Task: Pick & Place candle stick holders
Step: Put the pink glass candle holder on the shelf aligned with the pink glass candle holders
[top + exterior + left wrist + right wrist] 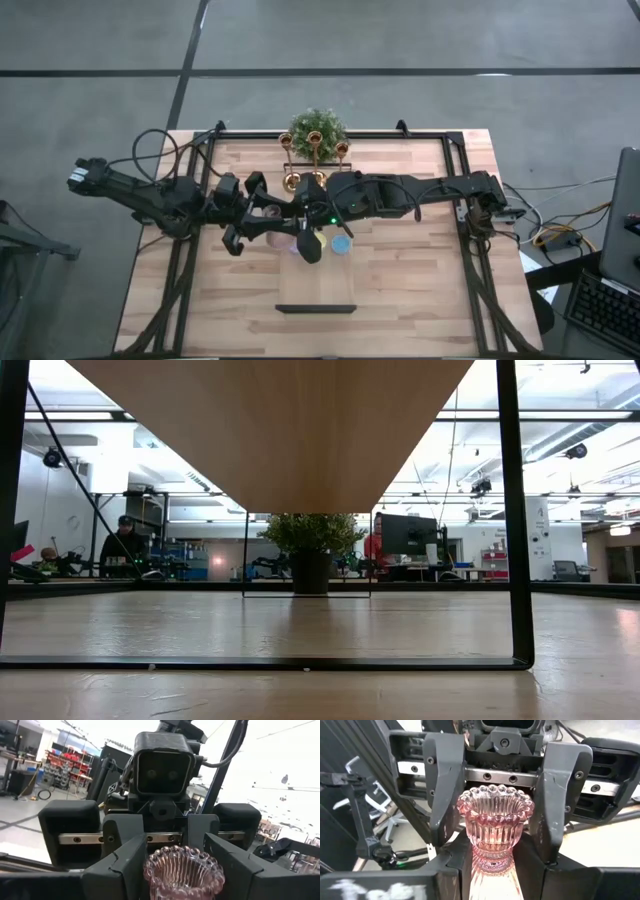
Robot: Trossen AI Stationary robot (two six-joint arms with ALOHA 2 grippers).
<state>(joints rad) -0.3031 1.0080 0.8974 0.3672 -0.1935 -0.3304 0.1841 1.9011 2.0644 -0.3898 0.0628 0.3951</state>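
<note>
A pinkish translucent glass holder with a beaded rim (495, 817) sits between both grippers over the table's middle; it also shows in the left wrist view (183, 872). My left gripper (495, 827) comes from the table's left and is shut on its cup. My right gripper (165, 832) comes from the right and is shut lower on it. In the high view the held holder shows between my left gripper's fingers. Three gold holders (314, 145) stand by the bushy plant (318, 126). A blue round one (341, 244) and another pinkish one (273, 240) rest on the table. My left gripper pinches the holder's ribbed cup (470, 822) just under the beaded rim, one finger (442, 795) on each side. The fingers come level from the table's left. The holder stands upright between them. Its foot is well off the table. My right gripper has its fingers (452, 862) on either side of the holder's narrow waist (492, 862), below the cup. It comes from the table's right, facing my left gripper. The holder's wider ribbed lower part (492, 885) lies between my fingers at the picture's bottom.
The plant and gold holders stand at the far middle edge. A black bar (316, 309) lies near the front edge. A black frame (455, 150) runs around the table's far and side edges. The two arms cross the table's middle band.
</note>
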